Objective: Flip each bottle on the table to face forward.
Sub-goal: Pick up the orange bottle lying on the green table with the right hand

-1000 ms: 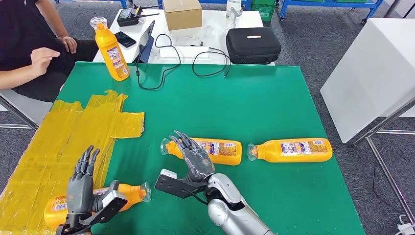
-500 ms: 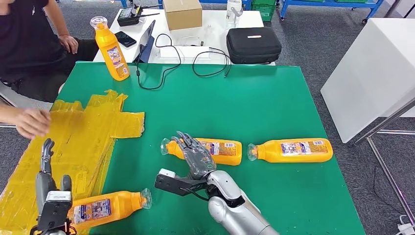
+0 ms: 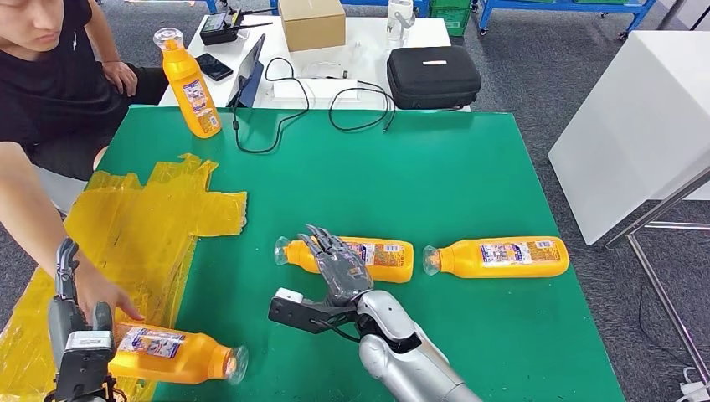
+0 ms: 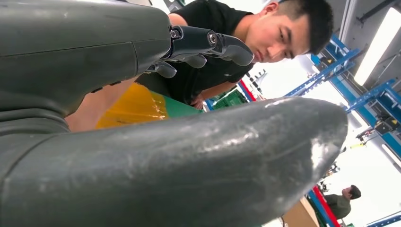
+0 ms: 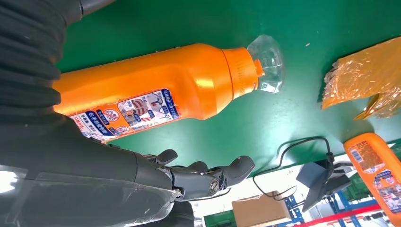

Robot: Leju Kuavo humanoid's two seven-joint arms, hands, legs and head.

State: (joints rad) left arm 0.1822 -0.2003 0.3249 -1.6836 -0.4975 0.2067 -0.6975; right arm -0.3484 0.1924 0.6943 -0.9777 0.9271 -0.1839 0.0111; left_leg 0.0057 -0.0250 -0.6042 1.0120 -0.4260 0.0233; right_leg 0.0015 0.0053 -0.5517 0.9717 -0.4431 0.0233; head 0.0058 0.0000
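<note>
Three orange bottles lie on the green table (image 3: 435, 167) and one bottle (image 3: 191, 85) stands upright at the far left corner. My right hand (image 3: 336, 268) hovers with fingers spread over the neck end of the middle bottle (image 3: 378, 259), holding nothing; the right wrist view shows that bottle (image 5: 156, 97) beside the fingers (image 5: 208, 176). Another bottle (image 3: 504, 256) lies to its right. My left hand (image 3: 67, 310) is raised and empty at the near left, just left of the near-left bottle (image 3: 172, 354). A person's hand (image 3: 100, 293) rests on that bottle.
Crumpled yellow tape sheets (image 3: 142, 222) cover the table's left side. Behind the table a white desk (image 3: 368, 38) carries a black case (image 3: 433, 75), a cardboard box (image 3: 311, 23), cables and a tablet. The person (image 3: 50, 67) leans in at the left.
My left hand let go of the near-left bottle and drew back to the left. The person's hand reached in and touched that bottle, its cap still pointing right. My right hand barely moved.
</note>
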